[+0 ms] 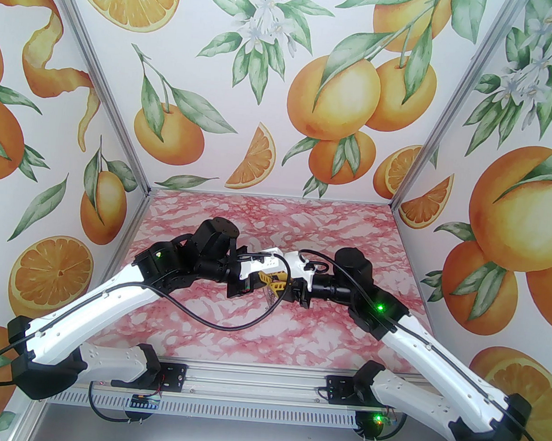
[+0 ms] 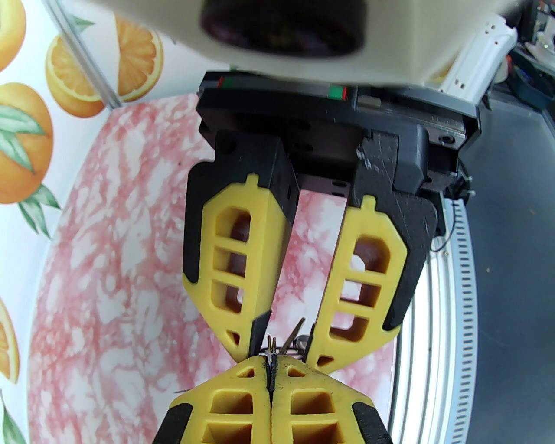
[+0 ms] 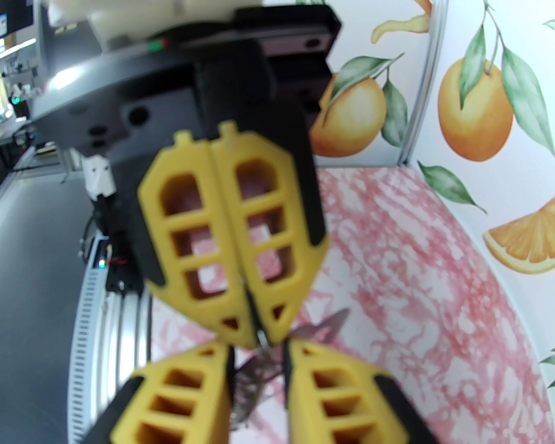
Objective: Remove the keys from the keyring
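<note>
My two grippers meet tip to tip above the middle of the pink marble table (image 1: pixel 213 314). The left gripper (image 2: pixel 271 362) is shut, and a thin metal ring of the keyring (image 2: pixel 272 347) sticks out of the seam between its yellow fingers. The right gripper (image 3: pixel 258 347) faces it with its fingers (image 3: pixel 329 390) a narrow gap apart. Small silvery keys (image 3: pixel 251 381) hang blurred in that gap, and one key (image 3: pixel 334 323) juts out to the side. From the left wrist view a key blade (image 2: pixel 295 331) shows between the right gripper's tips (image 2: pixel 284 347). Most of the keyring is hidden by the fingers.
Orange-print walls (image 1: pixel 284 98) close in the table on three sides. A metal rail (image 1: pixel 245 386) with the arm bases runs along the near edge. A black cable (image 1: pixel 212 321) loops down from the left arm above the table.
</note>
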`<state>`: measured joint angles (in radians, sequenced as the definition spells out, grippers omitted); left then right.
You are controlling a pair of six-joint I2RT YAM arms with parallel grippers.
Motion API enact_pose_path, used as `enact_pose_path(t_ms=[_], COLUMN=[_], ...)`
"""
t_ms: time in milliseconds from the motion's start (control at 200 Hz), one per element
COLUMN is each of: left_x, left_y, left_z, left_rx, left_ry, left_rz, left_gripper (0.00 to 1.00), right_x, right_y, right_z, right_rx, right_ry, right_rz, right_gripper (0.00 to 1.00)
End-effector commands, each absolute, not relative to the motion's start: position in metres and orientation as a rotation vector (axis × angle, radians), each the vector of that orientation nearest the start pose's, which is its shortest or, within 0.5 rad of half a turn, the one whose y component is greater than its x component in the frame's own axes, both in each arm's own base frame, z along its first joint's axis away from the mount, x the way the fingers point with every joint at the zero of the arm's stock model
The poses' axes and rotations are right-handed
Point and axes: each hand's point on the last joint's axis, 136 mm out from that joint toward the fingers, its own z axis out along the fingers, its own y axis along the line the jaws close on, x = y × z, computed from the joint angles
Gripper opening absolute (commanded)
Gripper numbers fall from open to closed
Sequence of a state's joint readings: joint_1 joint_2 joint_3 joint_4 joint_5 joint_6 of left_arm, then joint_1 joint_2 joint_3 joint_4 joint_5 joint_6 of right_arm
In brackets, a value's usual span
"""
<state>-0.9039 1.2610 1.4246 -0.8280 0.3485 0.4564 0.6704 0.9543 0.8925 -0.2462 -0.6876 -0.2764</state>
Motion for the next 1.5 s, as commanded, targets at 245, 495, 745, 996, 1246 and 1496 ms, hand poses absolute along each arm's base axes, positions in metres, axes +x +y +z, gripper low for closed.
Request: enact_pose_path(t_ms=[245, 495, 745, 996, 1246, 1496], left_x=[0.166, 0.164, 0.162, 0.166, 0.159, 0.156], left_y=[-0.317, -0.319, -0.317, -0.304, -0.298, -0.304], left_z=[0.345, 0.348, 0.356, 0.383, 0.39, 0.379], left_rx=[1.572, 1.578, 1.546, 1.411, 1.306, 1.248], left_ry=[1.527, 1.516, 1.465, 1.377, 1.258, 1.15], left_rz=[-0.651, -0.671, -0.676, -0.704, -0.886, -0.994], left_gripper=[0.0, 0.0, 0.0, 0.22, 0.29, 0.31], right_x=[0.181, 0.181, 0.185, 0.182, 0.177, 0.169], right_y=[0.278, 0.279, 0.276, 0.265, 0.256, 0.258], right_z=[0.328, 0.335, 0.336, 0.345, 0.35, 0.367], right_rx=[-1.278, -1.271, -1.232, -1.154, -1.077, -1.049], right_ry=[1.397, 1.367, 1.365, 1.316, 1.28, 1.173], right_rz=[0.89, 0.892, 0.864, 0.883, 0.977, 1.057], right_gripper=[0.13, 0.05, 0.0, 0.0, 0.0, 0.0])
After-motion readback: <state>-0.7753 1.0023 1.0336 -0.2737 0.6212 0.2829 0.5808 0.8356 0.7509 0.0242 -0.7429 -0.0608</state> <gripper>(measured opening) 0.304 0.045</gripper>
